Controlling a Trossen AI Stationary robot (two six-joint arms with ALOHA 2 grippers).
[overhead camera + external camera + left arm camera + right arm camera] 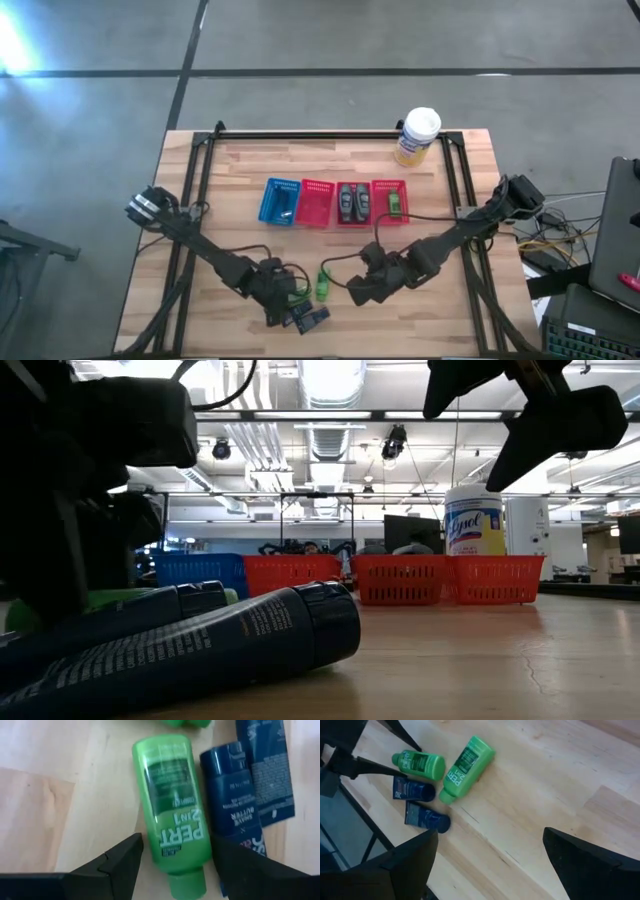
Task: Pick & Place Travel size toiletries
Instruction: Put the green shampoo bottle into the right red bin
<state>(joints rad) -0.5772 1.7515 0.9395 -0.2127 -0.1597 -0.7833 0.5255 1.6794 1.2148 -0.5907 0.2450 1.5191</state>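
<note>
1. Green plastic bottle (pixel 171 815) lay flat on the wooden worktop (pixel 240 170) near its front edge, a dark blue tube (pixel 234 815) just beside it.
2. Left end effector (pixel 175 870) hovered right over it, fingers part open, one each side of the cap end, not yet touching.
3. Bottle looked light, smooth, semi-rigid; likely slippery, would squash a little under a hard pinch.
4. Best hold: across the flat labelled body mid-length, not the narrow cap.
5. Right end effector (pixel 490 865) hung wide open above bare worktop, well apart from a second green bottle (pixel 467 767).
6. Red basket (pixel 389 200) already held one green item.
</note>
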